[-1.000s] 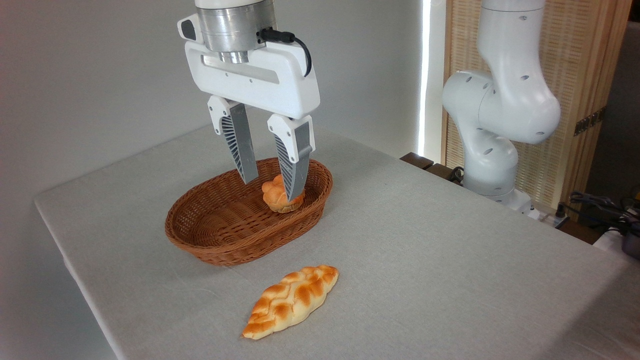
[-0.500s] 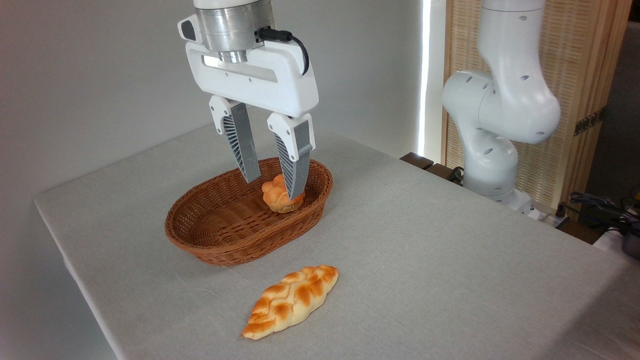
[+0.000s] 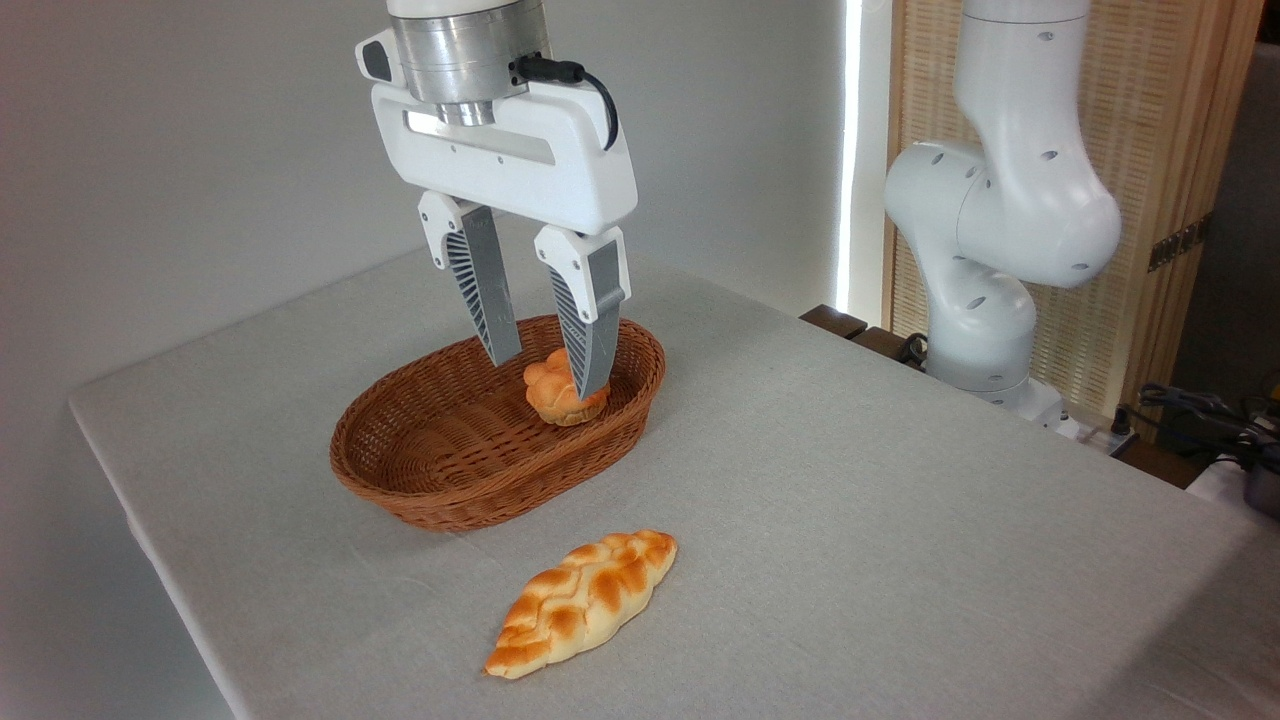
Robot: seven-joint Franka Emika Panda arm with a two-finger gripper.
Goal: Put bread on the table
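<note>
The long braided bread (image 3: 583, 601) lies flat on the grey-white table (image 3: 880, 520), in front of the wicker basket and apart from it. My gripper (image 3: 548, 372) hangs high above the basket's front edge, fingers pointing down and spread, nothing between them. Its right fingertip overlaps the small bun in the picture; I cannot tell whether they touch.
A brown oval wicker basket (image 3: 420, 470) stands left of centre on the table, with a small round knotted bun (image 3: 552, 392) at its right end. The robot's white base (image 3: 985, 300) rises past the table's right far edge. Cables and a wooden screen are at the right.
The gripper stayed still over the last second. The bread, bun and basket have not moved.
</note>
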